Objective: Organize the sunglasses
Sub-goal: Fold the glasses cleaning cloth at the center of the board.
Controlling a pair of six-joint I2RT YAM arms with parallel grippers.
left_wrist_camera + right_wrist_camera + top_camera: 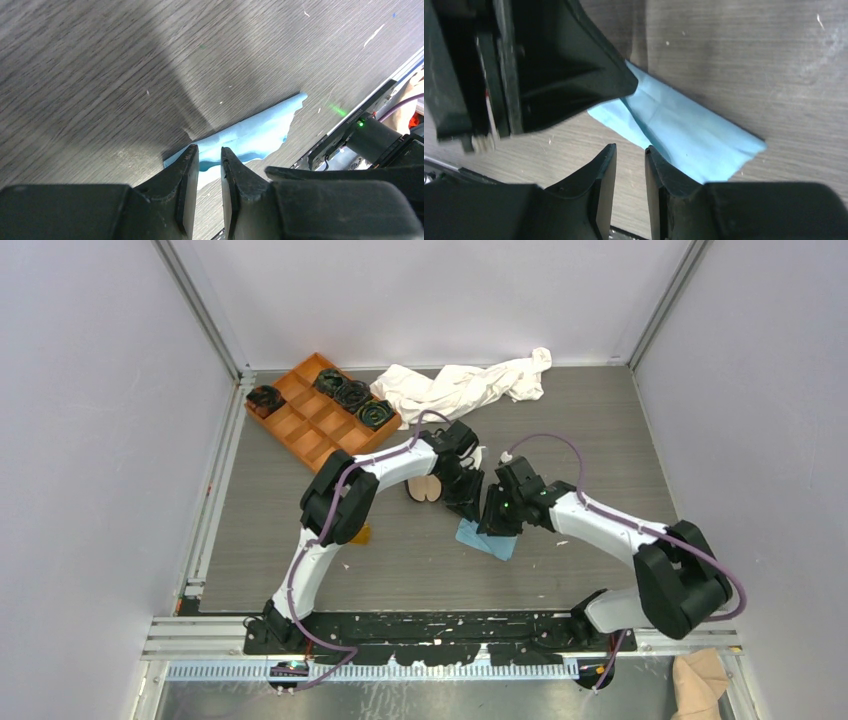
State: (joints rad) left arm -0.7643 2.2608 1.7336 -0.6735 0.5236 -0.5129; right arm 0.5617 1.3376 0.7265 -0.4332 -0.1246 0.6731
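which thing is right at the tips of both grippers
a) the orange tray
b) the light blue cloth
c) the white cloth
b: the light blue cloth lies flat just ahead of the right gripper and the left gripper, and it shows in both wrist views.

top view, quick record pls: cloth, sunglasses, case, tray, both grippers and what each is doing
light blue cloth: flat on table, between both grippers
sunglasses: amber, mostly hidden by left arm's elbow
glasses case: beige lining showing, partly behind left arm
orange tray: far left, black items in some compartments
left gripper: nearly closed at cloth's corner, grip unclear
right gripper: narrow gap, at cloth's edge, holding nothing
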